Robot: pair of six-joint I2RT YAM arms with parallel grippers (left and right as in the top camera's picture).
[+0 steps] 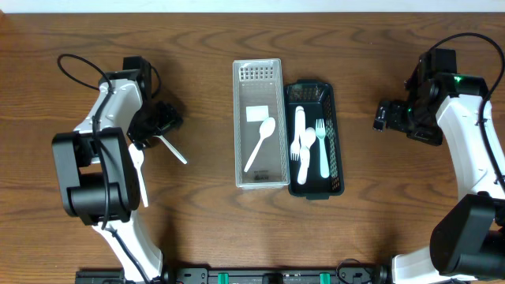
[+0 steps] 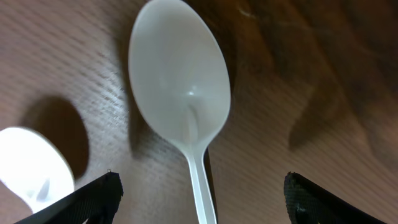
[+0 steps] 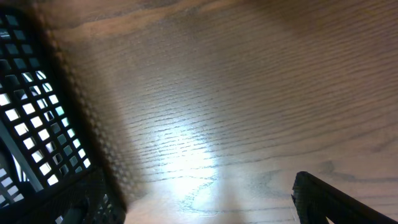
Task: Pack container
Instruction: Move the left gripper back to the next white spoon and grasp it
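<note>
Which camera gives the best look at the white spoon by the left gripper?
Left wrist: the spoon fills the frame, bowl clearly visible. Overhead shows only a thin white sliver of it. Right wrist misses it.

the clear tray [image 1: 237, 118] and black basket [image 1: 337, 150] stand side by side mid-table, with no gap i can see between their walls. bare table [image 1: 205, 79] lies open between my left gripper [image 1: 164, 125] and the clear tray, and between the black basket and my right gripper [image 1: 381, 117]. a spoon [image 2: 180, 93] lies between my spread left fingers [image 2: 87, 199], and a second spoon [image 2: 31, 165] lies just beside it.
</note>
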